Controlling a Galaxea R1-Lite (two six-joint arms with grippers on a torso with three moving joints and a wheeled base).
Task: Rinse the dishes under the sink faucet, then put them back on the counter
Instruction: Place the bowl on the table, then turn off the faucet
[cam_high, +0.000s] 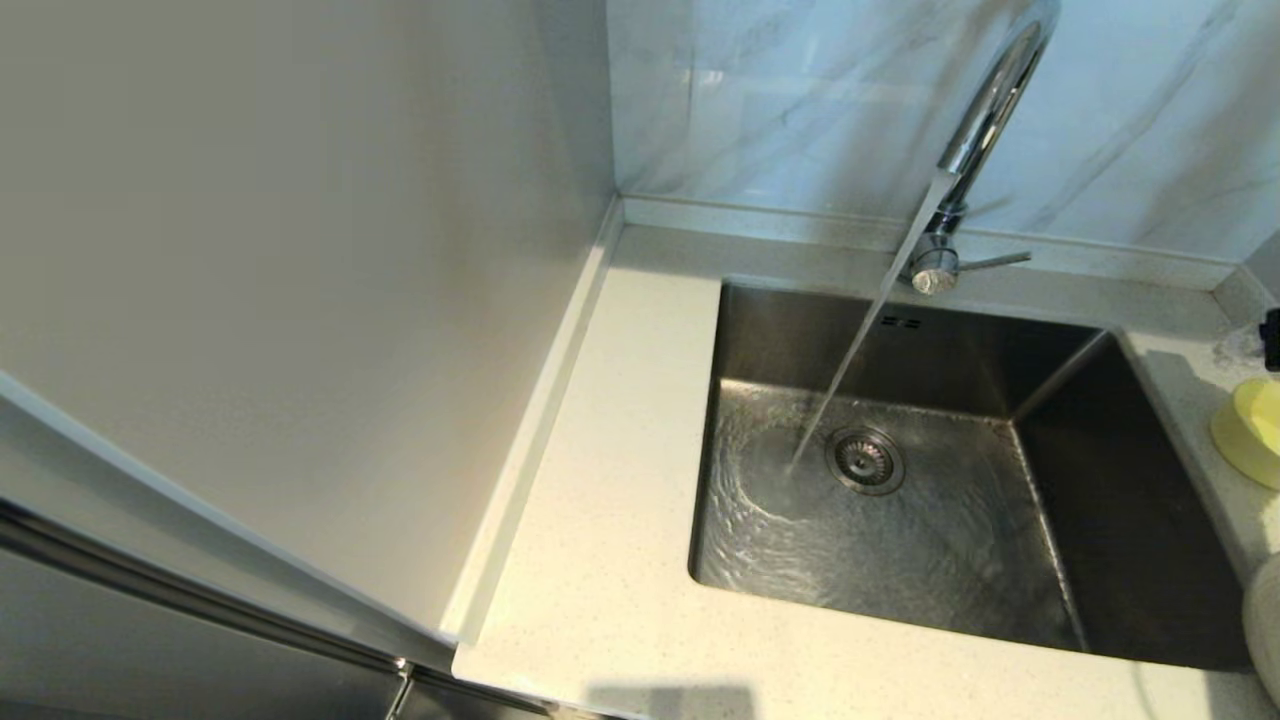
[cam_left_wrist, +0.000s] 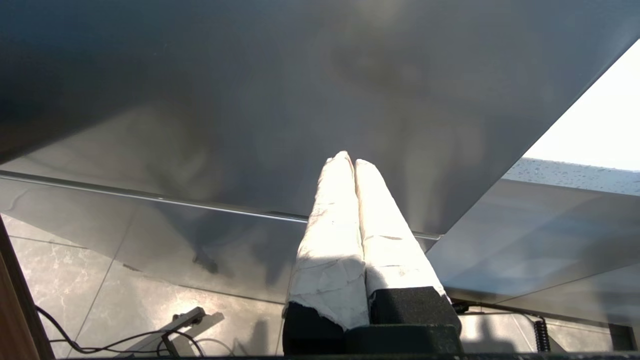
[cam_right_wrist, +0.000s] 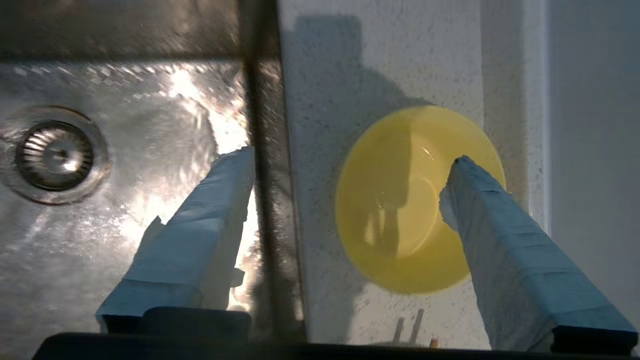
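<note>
Water runs from the chrome faucet (cam_high: 985, 110) into the steel sink (cam_high: 1100, 480), landing beside the drain strainer (cam_high: 865, 460). The pale-yellow bowl (cam_right_wrist: 415, 200) sits upright and empty on the speckled counter (cam_right_wrist: 340, 75), right of the sink. My right gripper (cam_right_wrist: 353, 159) hangs open above it, one finger over the sink edge and the other over the bowl's far rim, holding nothing. In the head view only part of the bowl (cam_high: 1250, 430) and the edge of the cream plate (cam_high: 1266, 620) show. Two thin chopstick ends (cam_right_wrist: 407, 325) peek in near the bowl. My left gripper (cam_left_wrist: 350, 160) is shut and empty, out of the head view.
A tall grey panel (cam_high: 300, 250) walls off the counter's left side. The faucet's thin lever (cam_high: 995, 262) sticks out to the right at its base. Marble tiles (cam_high: 800, 100) stand behind. The left gripper faces a grey cabinet front (cam_left_wrist: 250, 100), with floor tiles and cables (cam_left_wrist: 125, 340) below.
</note>
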